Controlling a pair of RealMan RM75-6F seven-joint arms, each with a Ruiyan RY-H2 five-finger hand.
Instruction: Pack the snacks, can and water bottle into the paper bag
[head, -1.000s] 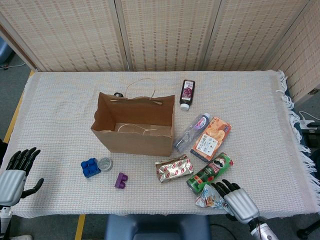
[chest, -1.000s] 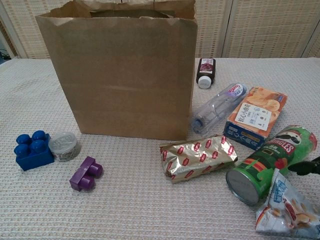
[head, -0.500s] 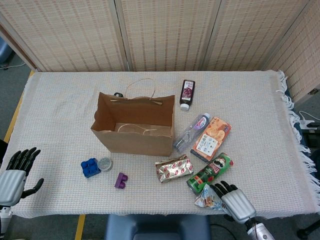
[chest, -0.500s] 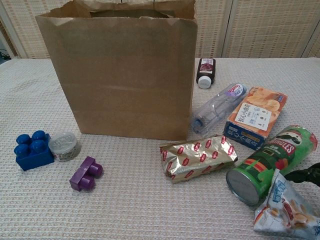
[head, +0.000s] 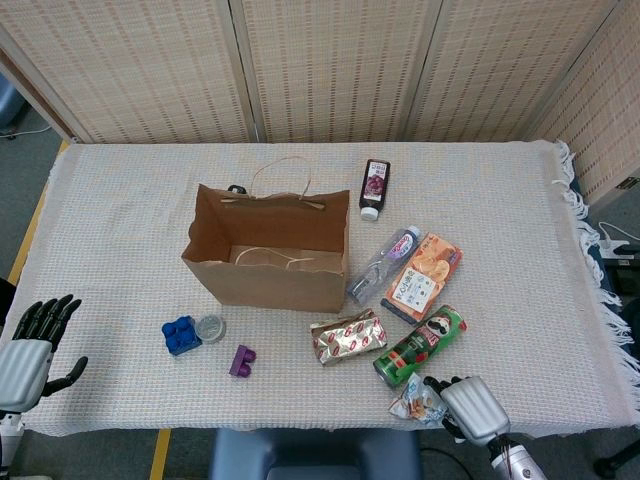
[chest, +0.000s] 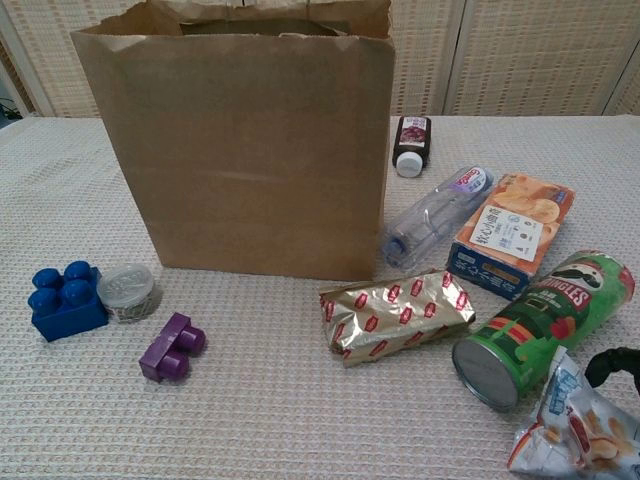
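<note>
Paper bag (head: 268, 250) stands open and upright mid-worktop, nothing in it that I can see. Snacks are all lying to its right: water bottle (head: 383, 263), orange box (head: 424, 275), gold foil pack (head: 348, 336) and the green chips can (head: 420, 345). Right hand (head: 466, 408) sits at the front edge, fingers curled onto the small crinkly snack bag (chest: 575, 425), pinching it. Left hand (head: 28, 348) hangs off the left corner, fingers spread, holding nothing.
</note>
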